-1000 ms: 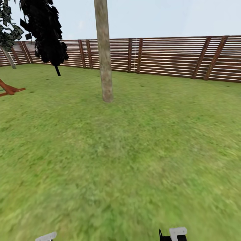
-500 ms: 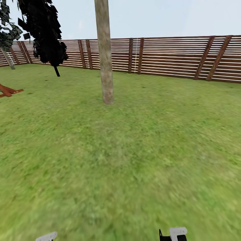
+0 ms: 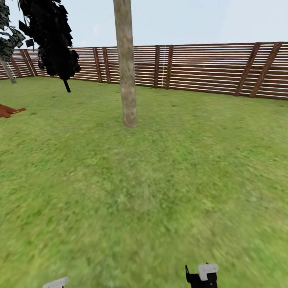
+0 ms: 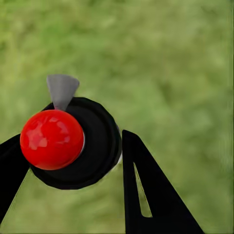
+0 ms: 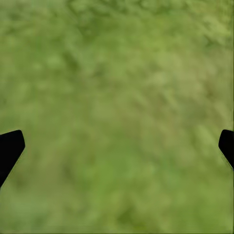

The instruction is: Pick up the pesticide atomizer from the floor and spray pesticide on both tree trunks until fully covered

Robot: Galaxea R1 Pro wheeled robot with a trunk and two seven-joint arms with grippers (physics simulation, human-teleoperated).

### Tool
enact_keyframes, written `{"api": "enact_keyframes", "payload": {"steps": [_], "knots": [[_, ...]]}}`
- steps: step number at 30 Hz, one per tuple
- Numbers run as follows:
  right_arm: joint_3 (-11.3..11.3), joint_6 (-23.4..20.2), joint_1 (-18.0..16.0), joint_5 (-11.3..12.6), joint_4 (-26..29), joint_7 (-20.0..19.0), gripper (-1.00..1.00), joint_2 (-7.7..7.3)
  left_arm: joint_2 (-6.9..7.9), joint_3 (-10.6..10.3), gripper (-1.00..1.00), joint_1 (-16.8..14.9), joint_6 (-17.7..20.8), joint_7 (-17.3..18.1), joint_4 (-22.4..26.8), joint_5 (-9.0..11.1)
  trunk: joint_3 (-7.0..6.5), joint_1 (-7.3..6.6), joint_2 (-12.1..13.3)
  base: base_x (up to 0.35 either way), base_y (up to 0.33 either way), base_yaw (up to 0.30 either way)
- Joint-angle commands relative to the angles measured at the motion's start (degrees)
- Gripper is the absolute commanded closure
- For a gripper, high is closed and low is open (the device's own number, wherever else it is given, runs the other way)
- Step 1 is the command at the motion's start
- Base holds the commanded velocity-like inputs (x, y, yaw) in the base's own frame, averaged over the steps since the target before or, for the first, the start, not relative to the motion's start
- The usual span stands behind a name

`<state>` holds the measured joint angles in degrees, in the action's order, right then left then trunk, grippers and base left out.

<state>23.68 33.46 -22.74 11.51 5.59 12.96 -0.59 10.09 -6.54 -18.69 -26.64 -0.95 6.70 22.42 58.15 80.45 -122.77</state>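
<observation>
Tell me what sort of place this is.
A fenced back garden, most likely: a wide green lawn, a reddish-brown slatted wooden fence along its far edge, and a pale bare tree trunk rising from the grass under open sky.

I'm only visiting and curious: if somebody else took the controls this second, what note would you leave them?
Left hand: shut on the dark spray bottle with a red top, so pickup is done.
Right hand: open, nothing between its fingers, above grass.
Pale grey-brown mottled tree trunk: straight ahead across the green lawn, before the reddish-brown slatted fence. No white specks visible on it.
Left: drive closer, spray this trunk fully, then the other tree.
</observation>
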Motion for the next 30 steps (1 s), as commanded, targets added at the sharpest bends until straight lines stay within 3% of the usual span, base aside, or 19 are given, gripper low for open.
{"api": "enact_keyframes", "payload": {"steps": [1,6,14,23,30], "knots": [[0.5,0.09,-0.02,0.38,0.02,0.22,-1.0,-0.08,-0.03,-0.48,1.0,-0.03,-0.17,-0.1,-0.02,0.43,0.05,0.03,-0.02,0.339,0.081,0.0],[0.49,0.05,-0.02,0.35,0.03,0.22,-1.0,-0.24,-0.07,-0.49,1.0,-0.03,-0.17,-0.03,-0.02,0.37,0.05,0.03,-0.02,0.339,0.081,0.0],[0.48,0.03,-0.02,0.44,0.11,0.22,-1.0,-2.63,-0.07,-0.49,1.0,-0.03,-0.17,-0.02,-0.02,0.35,0.05,0.03,-0.02,0.339,0.081,0.011],[0.45,-0.03,-0.02,0.53,0.12,0.31,-1.0,-2.75,-0.16,-0.5,1.0,-0.03,-0.17,-0.01,-0.02,0.35,0.07,0.03,-0.02,0.339,0.024,0.23],[0.43,-0.06,-0.02,0.67,0.05,-0.33,-1.0,-2.85,-0.16,-0.49,1.0,-0.03,-0.17,-0.01,-0.02,0.4,0.09,0.03,-0.02,0.339,0.0,0.038]]}}
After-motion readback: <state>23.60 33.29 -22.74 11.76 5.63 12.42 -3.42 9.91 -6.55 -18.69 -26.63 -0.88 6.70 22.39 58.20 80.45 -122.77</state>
